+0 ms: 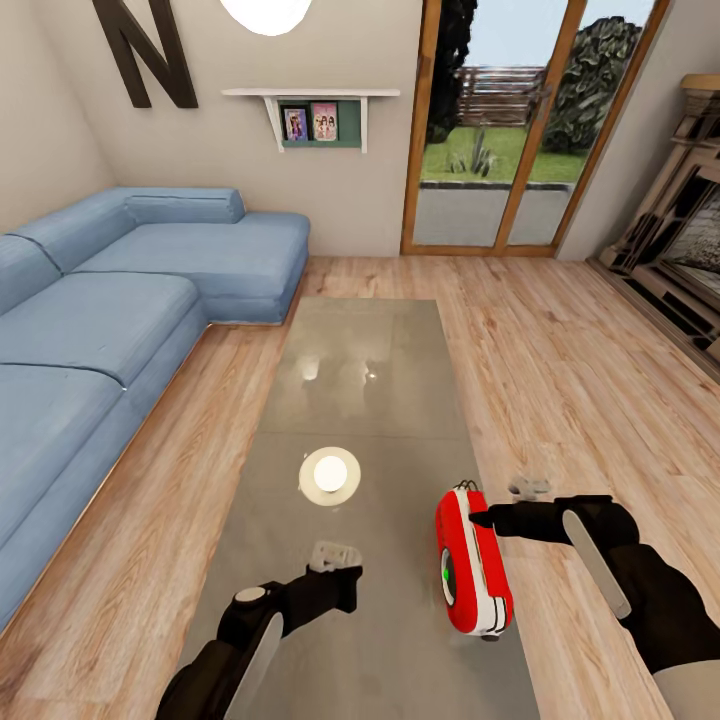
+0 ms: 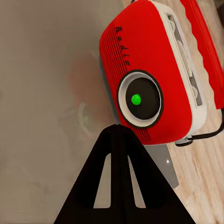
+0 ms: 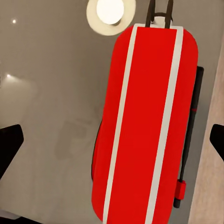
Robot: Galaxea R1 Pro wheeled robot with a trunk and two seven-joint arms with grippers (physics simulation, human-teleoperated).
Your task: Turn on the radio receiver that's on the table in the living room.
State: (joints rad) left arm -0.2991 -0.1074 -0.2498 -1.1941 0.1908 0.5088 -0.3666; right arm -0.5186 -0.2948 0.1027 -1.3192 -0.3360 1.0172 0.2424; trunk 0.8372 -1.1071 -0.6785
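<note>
The red radio receiver [image 1: 472, 562] stands near the right edge of the glossy grey-brown table [image 1: 370, 360], its round dark dial facing left. A green dot [image 2: 136, 99] glows in the middle of the dial. My left gripper [image 1: 348, 580] is shut, and its joined tips [image 2: 116, 128] point at the dial from just short of it. My right gripper [image 1: 478, 518] is at the radio's upper far end, open. In the right wrist view its fingers [image 3: 10, 144] stand wide apart on either side of the white-striped red top [image 3: 144, 121].
A blue sectional sofa [image 1: 100, 330] runs along the table's left side. The fireplace [image 1: 680, 230] is at the right and glass doors [image 1: 510, 130] are at the back. The pendant lamp's reflection [image 1: 330, 475] shines on the tabletop. Wood floor [image 1: 590, 380] lies right of the table.
</note>
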